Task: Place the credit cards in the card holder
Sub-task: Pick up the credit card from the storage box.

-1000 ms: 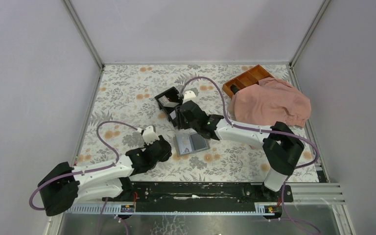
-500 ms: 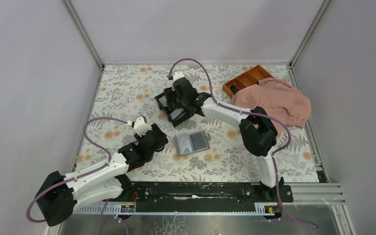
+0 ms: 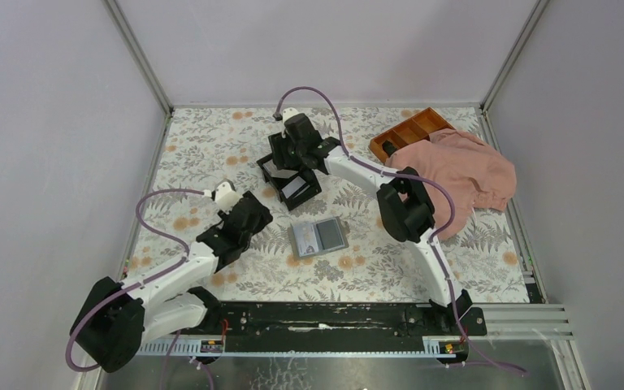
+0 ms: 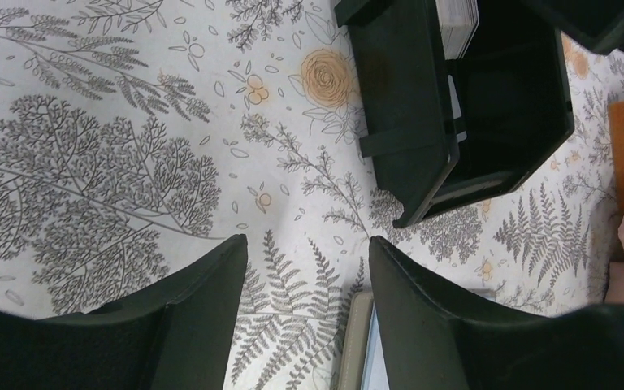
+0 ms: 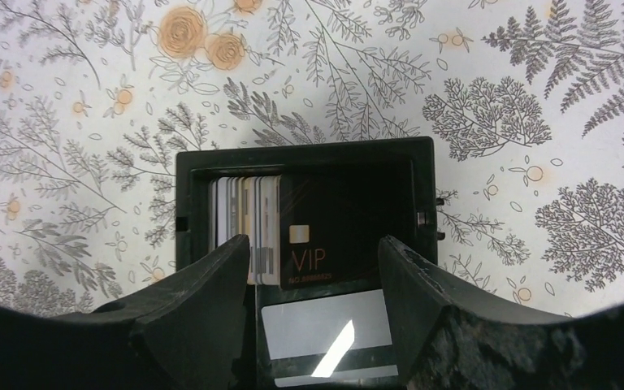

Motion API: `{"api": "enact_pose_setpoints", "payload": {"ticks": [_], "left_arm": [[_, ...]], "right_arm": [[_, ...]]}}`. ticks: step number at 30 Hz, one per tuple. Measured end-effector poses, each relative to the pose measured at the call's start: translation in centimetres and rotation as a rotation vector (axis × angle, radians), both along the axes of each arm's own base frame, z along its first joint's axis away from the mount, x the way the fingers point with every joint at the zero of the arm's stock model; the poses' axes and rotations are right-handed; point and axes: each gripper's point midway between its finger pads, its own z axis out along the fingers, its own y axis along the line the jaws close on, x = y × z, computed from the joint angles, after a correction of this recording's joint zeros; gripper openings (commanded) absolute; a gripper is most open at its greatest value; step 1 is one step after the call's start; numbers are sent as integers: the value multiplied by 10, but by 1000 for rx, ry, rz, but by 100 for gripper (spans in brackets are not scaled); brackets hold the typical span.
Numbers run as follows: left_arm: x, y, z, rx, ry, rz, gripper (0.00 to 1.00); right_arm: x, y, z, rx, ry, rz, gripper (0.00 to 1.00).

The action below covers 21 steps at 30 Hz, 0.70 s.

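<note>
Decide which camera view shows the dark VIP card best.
The right wrist view: the VIP card sits in the black box, lettering readable. The top view shows only the box, the card too small to tell. The left wrist view shows the box and pale card edges only.

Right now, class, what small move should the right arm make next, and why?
Probably lower the right claw straight down and close on the dark VIP card. The claw hangs open above the black box, and that card sits directly below its gap, not yet gripped.
</note>
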Motion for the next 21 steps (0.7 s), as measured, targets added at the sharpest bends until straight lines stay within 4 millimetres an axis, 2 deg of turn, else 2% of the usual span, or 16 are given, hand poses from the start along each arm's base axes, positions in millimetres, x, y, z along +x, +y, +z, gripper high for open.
{"api": "enact_pose_setpoints", "payload": {"ticks": [3, 6, 11, 21], "left_arm": [[8, 0, -3, -15, -2, 10, 63], [14, 2, -14, -11, 23, 20, 63], [22, 2, -29, -10, 63, 31, 61], [51, 3, -37, -47, 59, 69, 60]], "right_arm": [[5, 0, -10, -5, 19, 7, 66], [7, 2, -18, -7, 40, 17, 66], [7, 8, -21, 7, 50, 39, 65], [0, 13, -26, 46, 103, 74, 59]]}}
